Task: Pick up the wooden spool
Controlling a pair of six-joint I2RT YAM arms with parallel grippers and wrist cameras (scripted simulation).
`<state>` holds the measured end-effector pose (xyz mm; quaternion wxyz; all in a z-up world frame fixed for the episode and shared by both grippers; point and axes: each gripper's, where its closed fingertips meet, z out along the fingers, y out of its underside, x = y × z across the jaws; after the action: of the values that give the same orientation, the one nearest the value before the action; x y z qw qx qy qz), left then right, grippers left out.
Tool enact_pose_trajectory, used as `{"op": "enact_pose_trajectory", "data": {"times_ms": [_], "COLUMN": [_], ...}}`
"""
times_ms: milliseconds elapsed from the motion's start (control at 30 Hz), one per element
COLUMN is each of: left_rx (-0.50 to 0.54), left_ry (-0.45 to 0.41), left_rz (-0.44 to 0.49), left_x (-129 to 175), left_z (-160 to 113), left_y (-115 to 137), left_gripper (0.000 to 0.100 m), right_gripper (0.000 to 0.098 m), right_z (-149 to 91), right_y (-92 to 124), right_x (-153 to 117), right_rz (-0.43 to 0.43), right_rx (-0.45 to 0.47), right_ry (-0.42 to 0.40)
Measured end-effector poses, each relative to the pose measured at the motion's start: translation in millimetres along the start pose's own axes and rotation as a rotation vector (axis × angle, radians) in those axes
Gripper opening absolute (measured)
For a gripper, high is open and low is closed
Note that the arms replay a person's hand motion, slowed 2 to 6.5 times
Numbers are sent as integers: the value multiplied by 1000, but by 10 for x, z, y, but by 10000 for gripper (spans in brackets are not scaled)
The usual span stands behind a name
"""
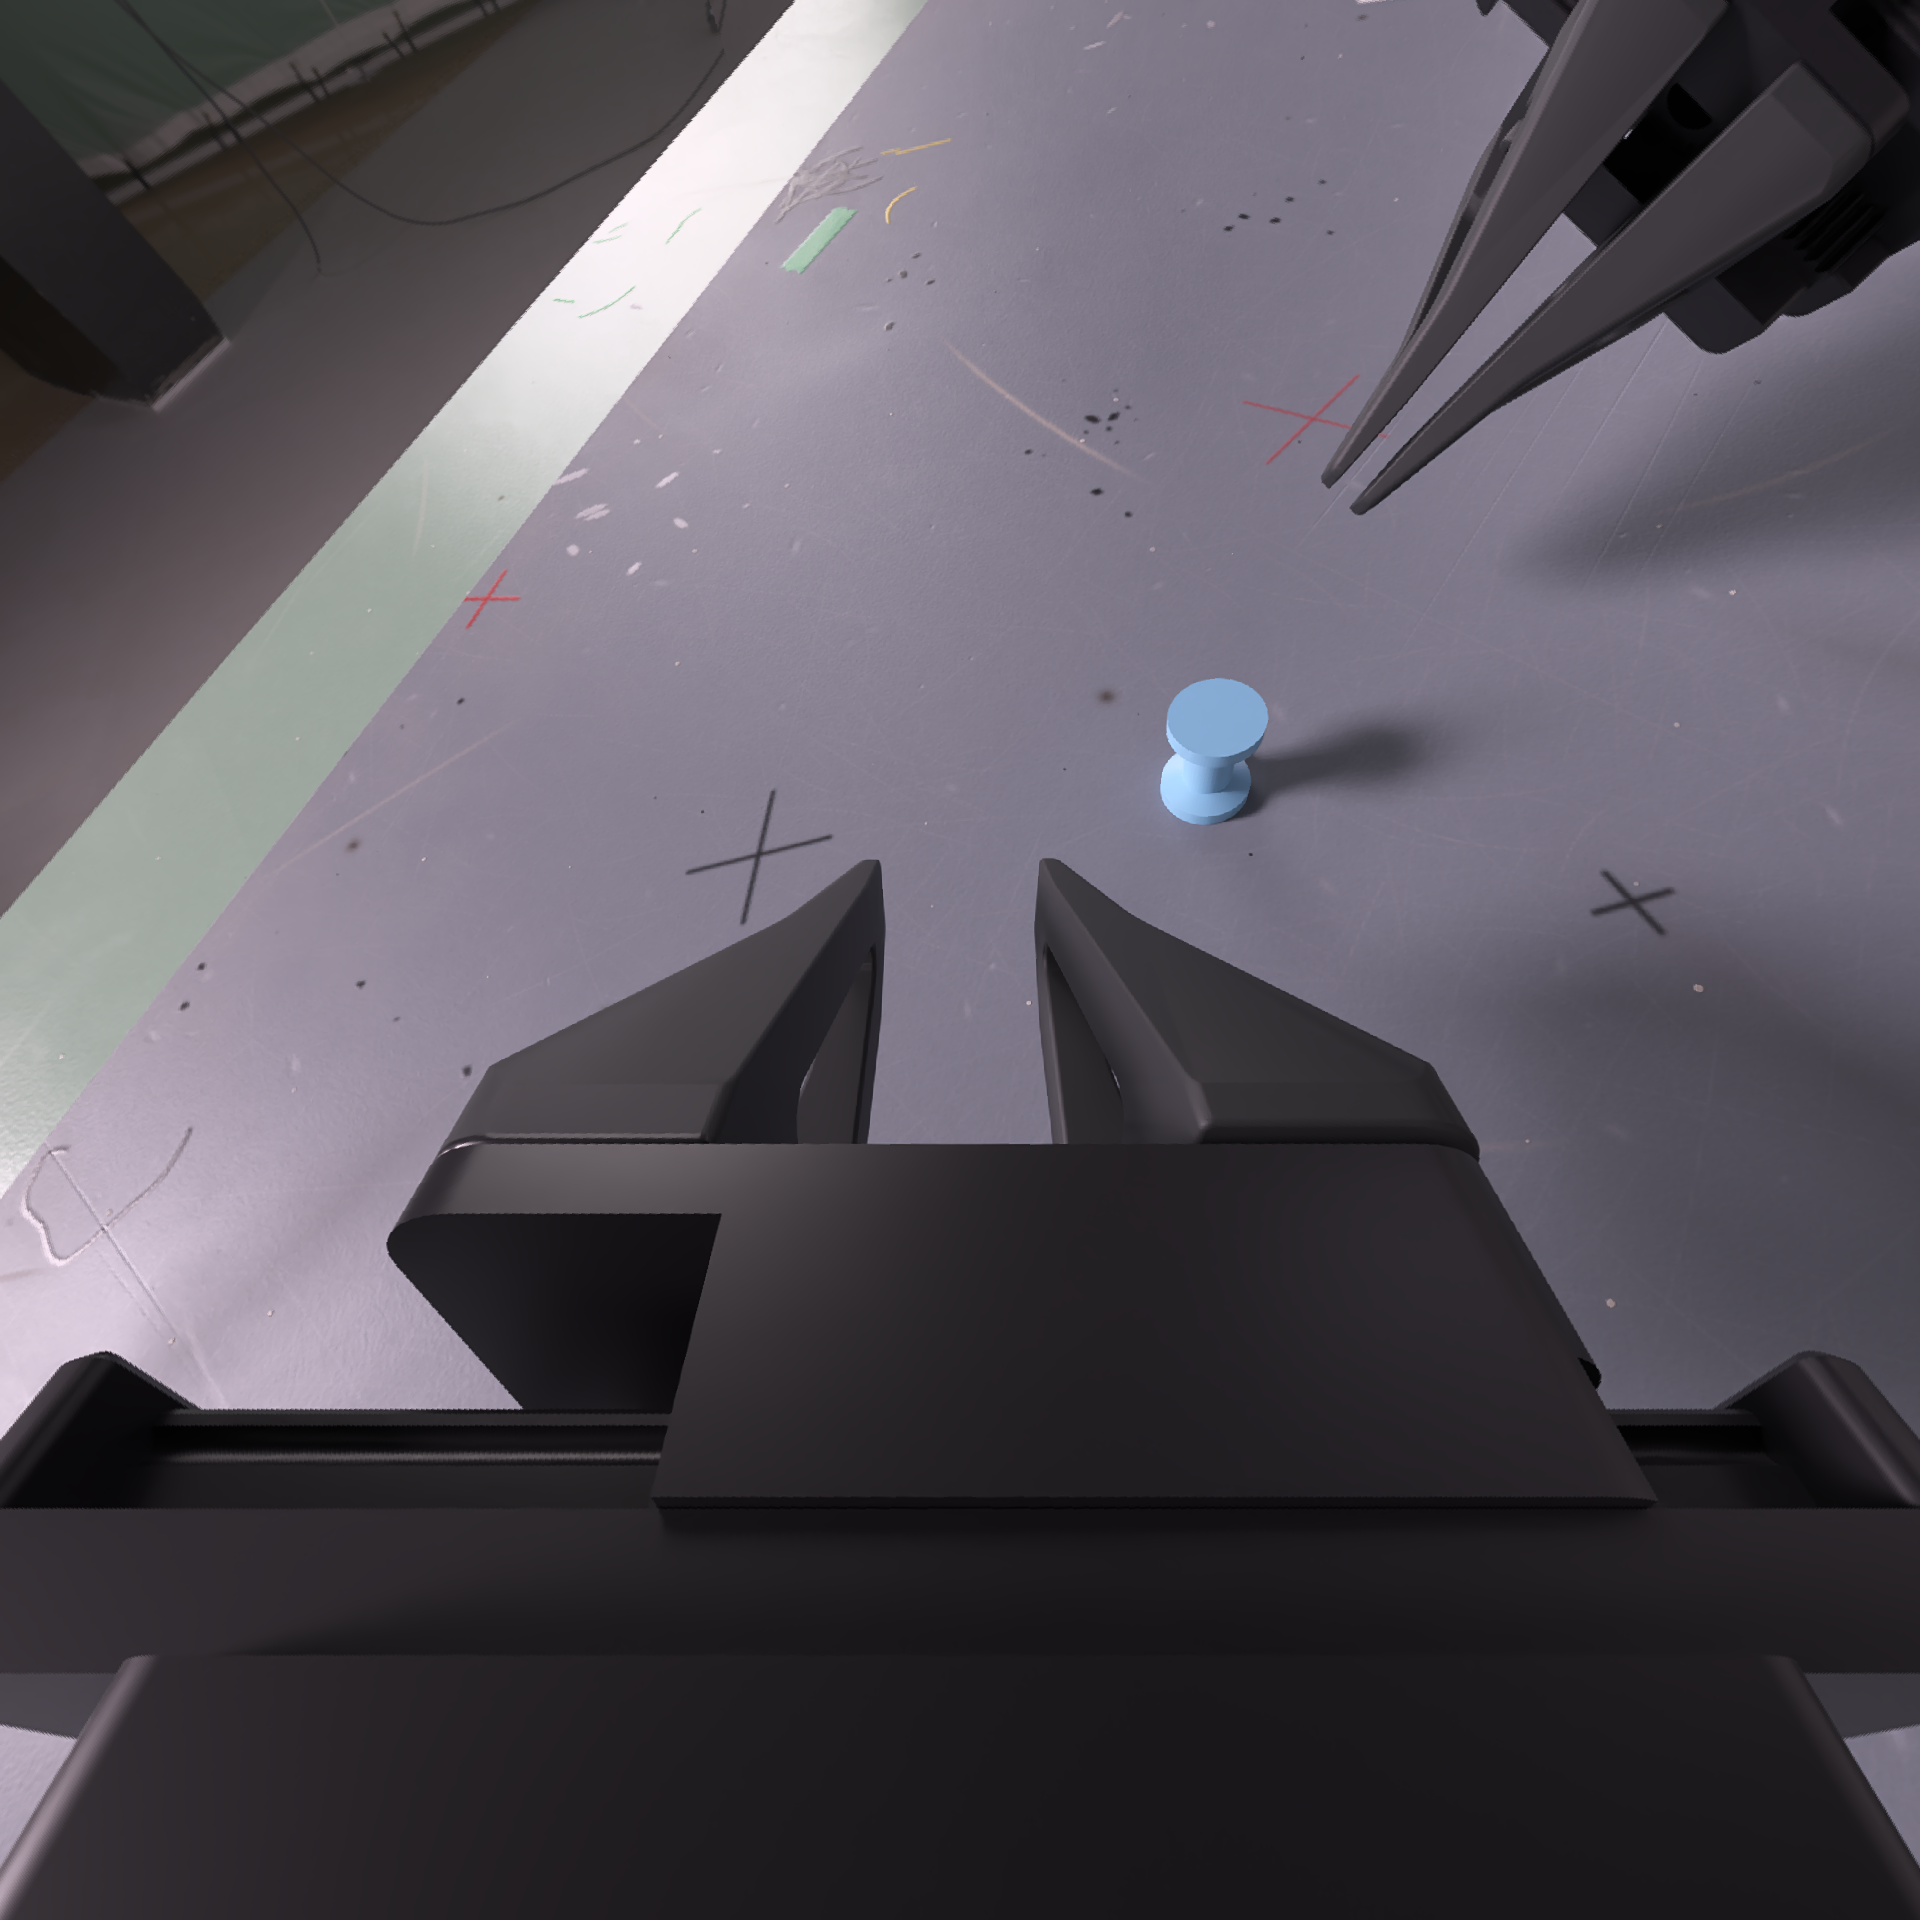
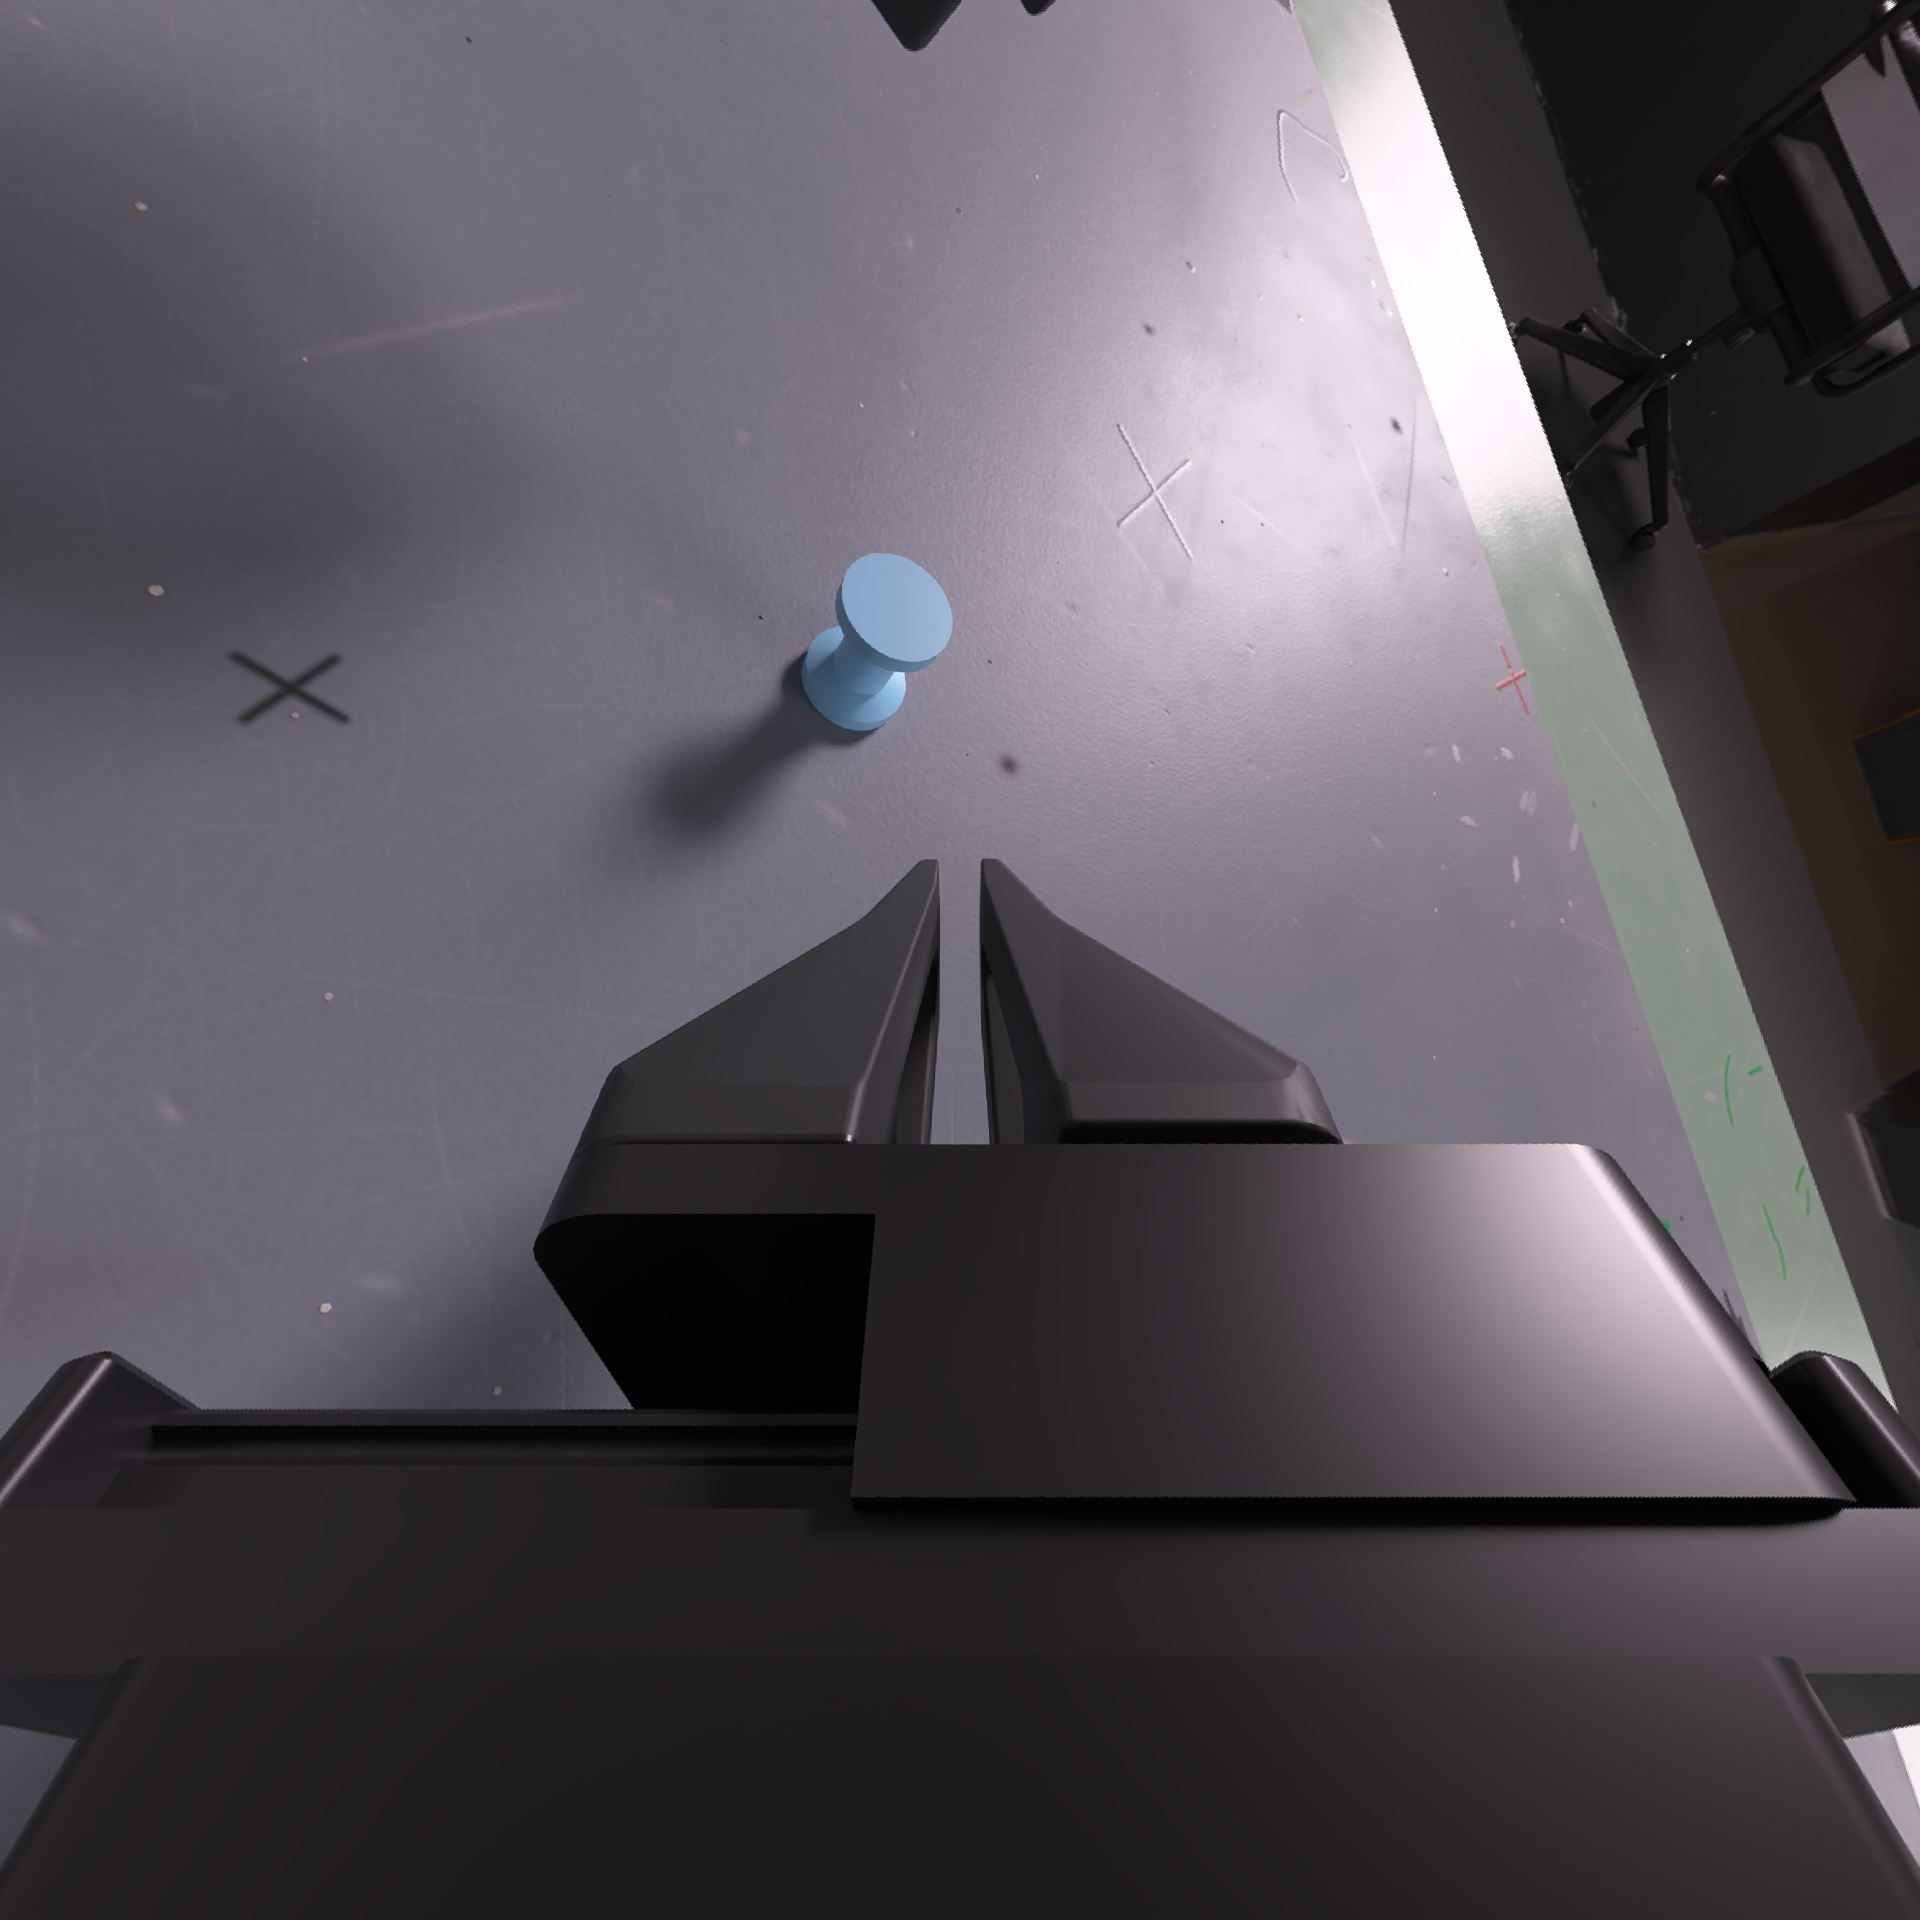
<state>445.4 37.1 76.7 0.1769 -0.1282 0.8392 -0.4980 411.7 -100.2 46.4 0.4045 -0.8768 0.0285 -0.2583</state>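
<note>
The spool (image 1: 1210, 753), pale blue, stands upright on one flange on the grey bench (image 1: 935, 582), just right of centre in the left wrist view and near the middle in the right wrist view (image 2: 873, 644). Nothing holds it, so the step in hand looks like the approach.

The left tool (image 1: 960, 868) hovers short of the spool and to its left in the frame, its fingers parted by a narrow gap and empty. The right tool (image 2: 959, 868) has its fingers almost together, a slit between them, also empty; in the left wrist view it hangs at upper right (image 1: 1351, 494), well apart from the spool.

Whichever tool goes in would likely need to spread wider than the flange, line up over the waist, then lower and close.

Around the spool are only drawn crosses (image 1: 758, 854), specks, and a green tape strip (image 1: 818, 239) at the upper middle. Nothing stands in the way.
</note>
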Motion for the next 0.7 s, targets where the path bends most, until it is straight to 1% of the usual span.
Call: {"op": "enact_pose_trajectory", "data": {"times_ms": [367,700], "left_rx": [6,6], "left_ry": [-15,-26], "left_rz": [-12,-14], "left_x": [-36,-61], "left_z": [-6,-9], "left_y": [-12,-13], "left_gripper": [234,229], "right_gripper": [62,62], "right_z": [0,-3], "right_y": [4,-12], "right_x": [-39,-31], "right_rz": [12,9], "right_rx": [0,6], "right_ry": [-18,-16]}}
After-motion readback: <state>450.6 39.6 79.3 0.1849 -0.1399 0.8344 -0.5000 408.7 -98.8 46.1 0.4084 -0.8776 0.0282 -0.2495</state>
